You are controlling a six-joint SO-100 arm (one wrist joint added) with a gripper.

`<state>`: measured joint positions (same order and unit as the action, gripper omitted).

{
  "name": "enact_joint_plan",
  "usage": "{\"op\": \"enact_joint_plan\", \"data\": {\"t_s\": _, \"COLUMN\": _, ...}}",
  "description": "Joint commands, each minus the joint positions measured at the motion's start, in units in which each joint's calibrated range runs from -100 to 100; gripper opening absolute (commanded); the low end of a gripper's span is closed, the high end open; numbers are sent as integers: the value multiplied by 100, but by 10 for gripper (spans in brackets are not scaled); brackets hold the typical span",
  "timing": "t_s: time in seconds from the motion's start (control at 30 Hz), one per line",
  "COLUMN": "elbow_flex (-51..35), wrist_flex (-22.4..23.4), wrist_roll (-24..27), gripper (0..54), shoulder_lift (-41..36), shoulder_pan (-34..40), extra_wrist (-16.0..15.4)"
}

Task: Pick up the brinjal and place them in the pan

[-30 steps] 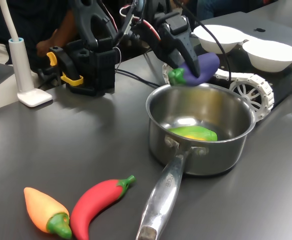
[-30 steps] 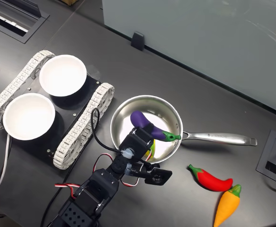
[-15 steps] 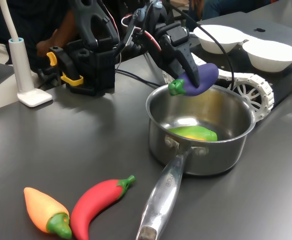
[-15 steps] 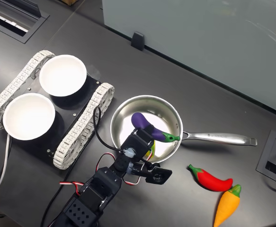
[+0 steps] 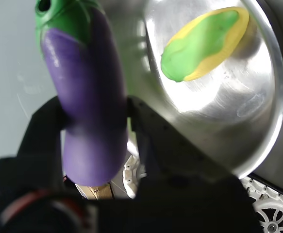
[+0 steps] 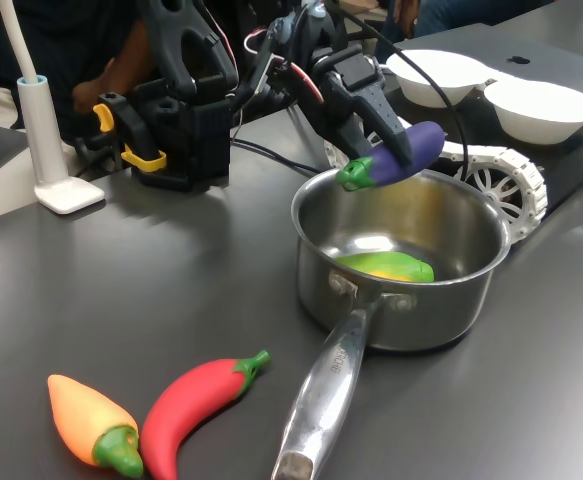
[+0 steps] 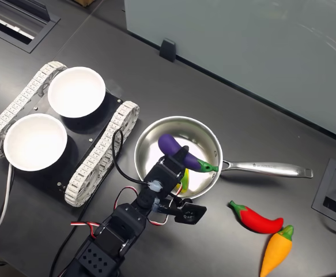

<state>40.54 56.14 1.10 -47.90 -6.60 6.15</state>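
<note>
Wrist view: the fingers (image 5: 95,114) pinch the brinjal (image 5: 85,97) at mid-length, above the pan (image 5: 272,87) holding a green-yellow toy (image 5: 204,41). No writing legible.

First exterior view: brinjal (image 6: 396,155) hangs over the inside of the pan; released there, it could drop into the pan.

Second exterior view: no labels readable.

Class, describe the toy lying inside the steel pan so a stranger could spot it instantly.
Start at the steel saucepan with the long handle, mid-table. On its floor lies a toy vegetable. It is green and yellow, unlike the purple brinjal that the claw holds above the rim, and the red chili outside.
</note>
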Motion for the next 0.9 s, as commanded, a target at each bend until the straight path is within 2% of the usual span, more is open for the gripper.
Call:
{"op": "enact_joint_plan", "data": {"t_s": 0.0, "elbow_flex": -124, "wrist_flex": 198, "wrist_roll": -78, "gripper": 210, "shoulder_lift": -723, "shoulder_pan": 224, "extra_wrist": 40}}
{"op": "enact_joint_plan", "data": {"t_s": 0.37, "elbow_flex": -179, "wrist_flex": 437, "wrist_roll": -10, "gripper": 305, "shoulder_lift": -1187, "shoulder_pan": 224, "extra_wrist": 40}}
{"op": "enact_joint_plan", "data": {"t_s": 0.43, "elbow_flex": -115, "wrist_flex": 505, "wrist_roll": 161, "gripper": 395, "shoulder_lift": -1246, "shoulder_pan": 236, "extra_wrist": 40}}
{"op": "enact_joint_plan", "data": {"t_s": 0.53, "elbow_flex": -61, "wrist_flex": 548, "wrist_roll": 142, "gripper": 426, "shoulder_lift": -1322, "shoulder_pan": 293, "extra_wrist": 32}}
{"op": "enact_joint_plan", "data": {"t_s": 0.87, "elbow_flex": 148, "wrist_flex": 556, "wrist_roll": 132, "gripper": 451, "shoulder_lift": -1625, "shoulder_pan": 465, "extra_wrist": 32}}
